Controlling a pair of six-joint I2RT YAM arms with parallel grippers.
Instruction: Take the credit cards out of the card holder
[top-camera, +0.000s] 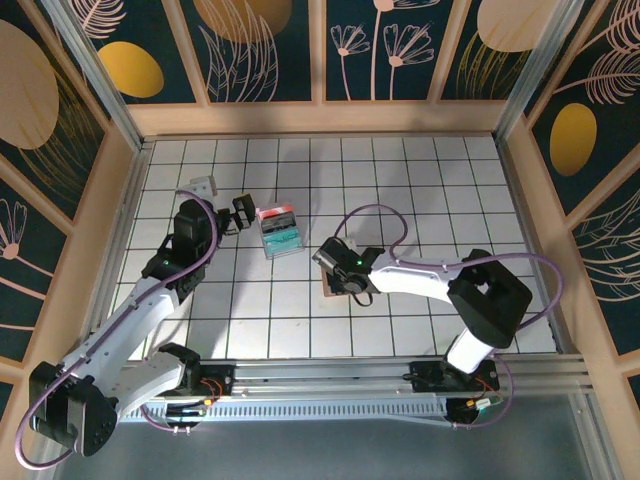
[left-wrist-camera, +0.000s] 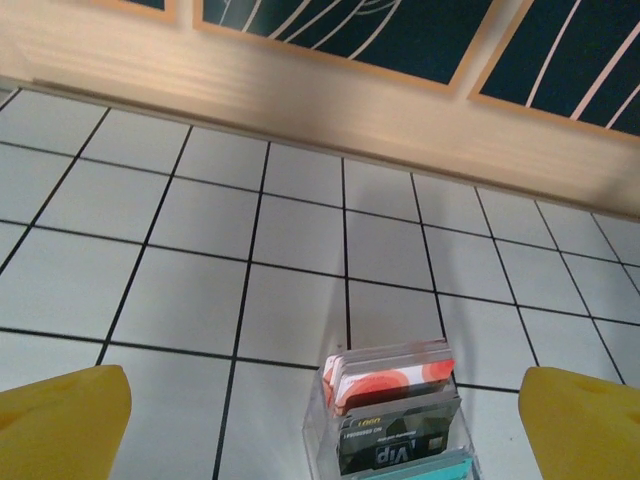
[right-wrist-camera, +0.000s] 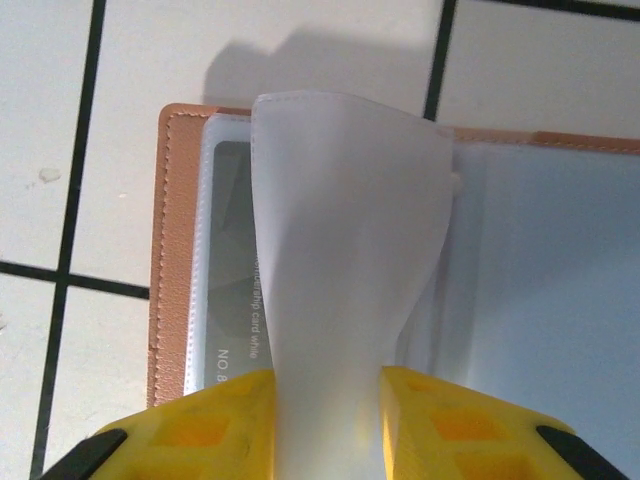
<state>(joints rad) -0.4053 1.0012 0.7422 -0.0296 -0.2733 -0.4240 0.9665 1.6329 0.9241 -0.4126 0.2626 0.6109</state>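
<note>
The card holder (right-wrist-camera: 175, 250) lies open on the tiles, showing its tan stitched border and clear plastic pockets. My right gripper (right-wrist-camera: 328, 400) is shut on one translucent sleeve page (right-wrist-camera: 340, 230) and holds it up in a curl. One dark grey credit card (right-wrist-camera: 232, 300) with printed text sits in the pocket under that page; the red and tan-pink cards are hidden. From above, the right gripper (top-camera: 335, 262) covers most of the holder (top-camera: 327, 291). My left gripper (top-camera: 243, 213) is open, and nothing is between its yellow fingers (left-wrist-camera: 60, 420).
A small clear box (left-wrist-camera: 395, 410) with red-white, black and teal cards stands just in front of the left gripper, to the upper left of the holder (top-camera: 279, 231). Wooden walls (top-camera: 320, 117) enclose the tiled floor.
</note>
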